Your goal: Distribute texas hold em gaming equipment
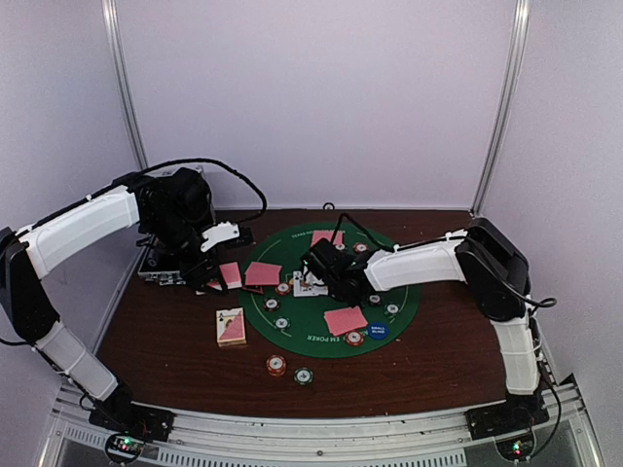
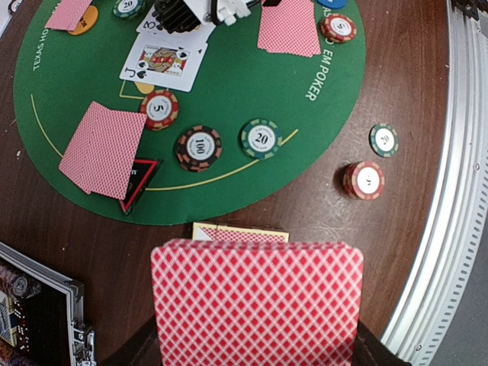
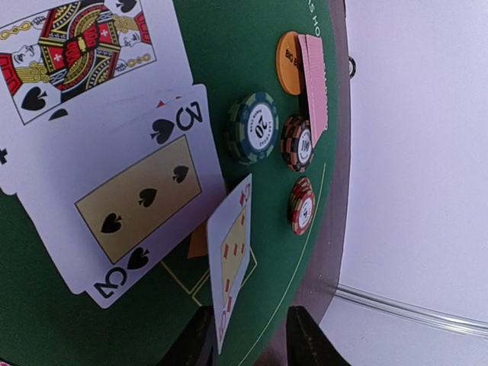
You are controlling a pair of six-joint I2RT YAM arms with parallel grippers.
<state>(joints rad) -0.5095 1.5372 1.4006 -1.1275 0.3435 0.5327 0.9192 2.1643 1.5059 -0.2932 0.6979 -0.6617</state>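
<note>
**Left end effector** (image 1: 208, 270), at the left rim of the green mat (image 2: 252, 84): clenched on a deck of pink-backed cards (image 2: 257, 305), which is held flat above the desk (image 2: 305, 221), just outside the mat's edge. Another deck (image 2: 240, 232) is seen beneath it, off the mat. The black case (image 2: 38, 301) lies farther out from the mat on the same side.

**Right end effector** (image 3: 249, 343), over the middle of the mat: its fingers (image 3: 194, 343) are parted wider than a card is thick. A red-pipped card (image 3: 231, 255) is seen tilted on edge between them, released rather than pinched.

**Face-up cards:** a three of spades (image 3: 141, 206) and a jack of spades (image 2: 164, 61) are laid overlapping at the mat's centre.

**Chips on the mat:** a red-white chip (image 2: 159, 109), an orange-black chip marked 100 (image 2: 199, 147) and a green chip marked 20 (image 2: 261, 138) are set in a row near the edge.

**Markers:** a red triangle (image 2: 137, 183) at the mat's edge is partly covered by a pile of pink-backed cards (image 2: 103, 149). An orange disc (image 2: 82, 21) and a blue disc (image 1: 378, 331) are placed near opposite rims.

**Off the mat:** a green chip (image 2: 383, 139) and a red stack (image 2: 363, 180) lie on the desk, near the mat's front edge.
</note>
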